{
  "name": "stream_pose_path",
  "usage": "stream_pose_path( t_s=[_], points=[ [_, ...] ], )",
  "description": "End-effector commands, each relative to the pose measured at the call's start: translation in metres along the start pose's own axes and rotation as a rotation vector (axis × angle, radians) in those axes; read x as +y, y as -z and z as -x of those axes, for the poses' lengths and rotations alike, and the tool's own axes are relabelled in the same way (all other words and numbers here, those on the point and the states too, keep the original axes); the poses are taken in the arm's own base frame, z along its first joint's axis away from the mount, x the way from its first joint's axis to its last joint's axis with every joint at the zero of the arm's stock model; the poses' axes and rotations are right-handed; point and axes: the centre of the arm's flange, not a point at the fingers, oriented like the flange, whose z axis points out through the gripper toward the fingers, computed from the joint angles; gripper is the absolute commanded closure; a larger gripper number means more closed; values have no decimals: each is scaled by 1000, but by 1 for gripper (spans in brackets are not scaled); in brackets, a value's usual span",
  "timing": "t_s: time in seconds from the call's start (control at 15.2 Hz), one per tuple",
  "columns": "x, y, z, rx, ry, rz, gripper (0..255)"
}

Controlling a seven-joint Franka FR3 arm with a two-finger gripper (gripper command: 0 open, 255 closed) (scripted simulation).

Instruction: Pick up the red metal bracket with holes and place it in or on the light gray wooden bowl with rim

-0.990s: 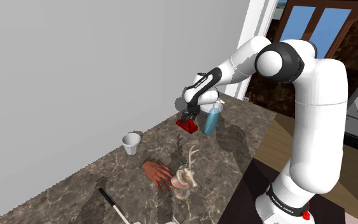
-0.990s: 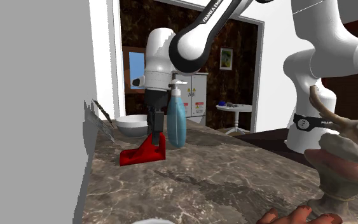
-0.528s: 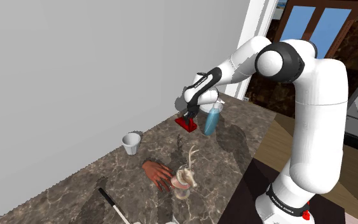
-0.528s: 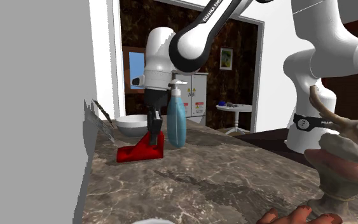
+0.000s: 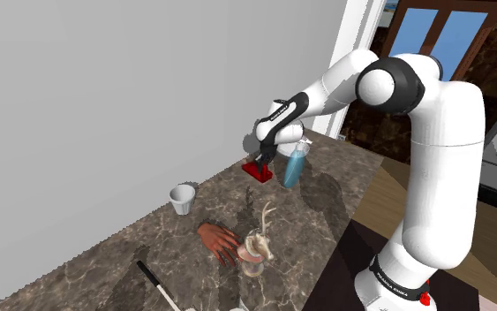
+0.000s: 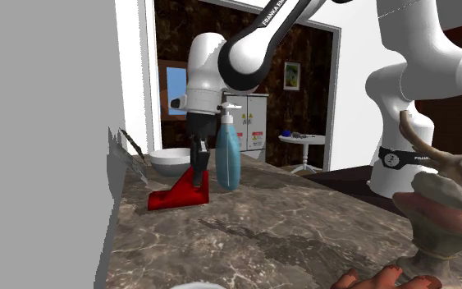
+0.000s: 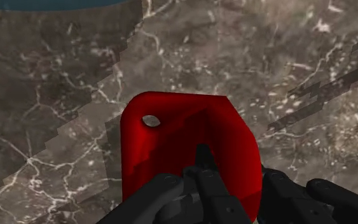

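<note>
Dark marble counter [image 5: 326, 208]; white arm [image 5: 436, 132] reaching over it; light grey bowl [image 6: 167, 162] behind; blue bottle [image 6: 226, 156] just beside red bracket [image 6: 180, 194]; bracket tilted, seemingly barely off counter; gripper [image 6: 198, 162] clamped on its upright part.

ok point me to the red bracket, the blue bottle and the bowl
red bracket [image 6: 180, 194], second exterior view, on its sloped red side
blue bottle [image 6: 227, 162], second exterior view, on the middle of its body
bowl [image 6: 168, 167], second exterior view, on its outer wall below the rim
</note>
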Motion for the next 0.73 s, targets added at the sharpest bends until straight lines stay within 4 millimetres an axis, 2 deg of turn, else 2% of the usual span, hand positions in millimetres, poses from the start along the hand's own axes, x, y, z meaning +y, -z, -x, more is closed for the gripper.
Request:
stream_pose_path(
  t_s=[0.0, 0.66],
  points=[
    [0, 9, -1, 0, 0, 0, 255],
    [-1, 61, -7, 0, 0, 0, 255]
  ],
)
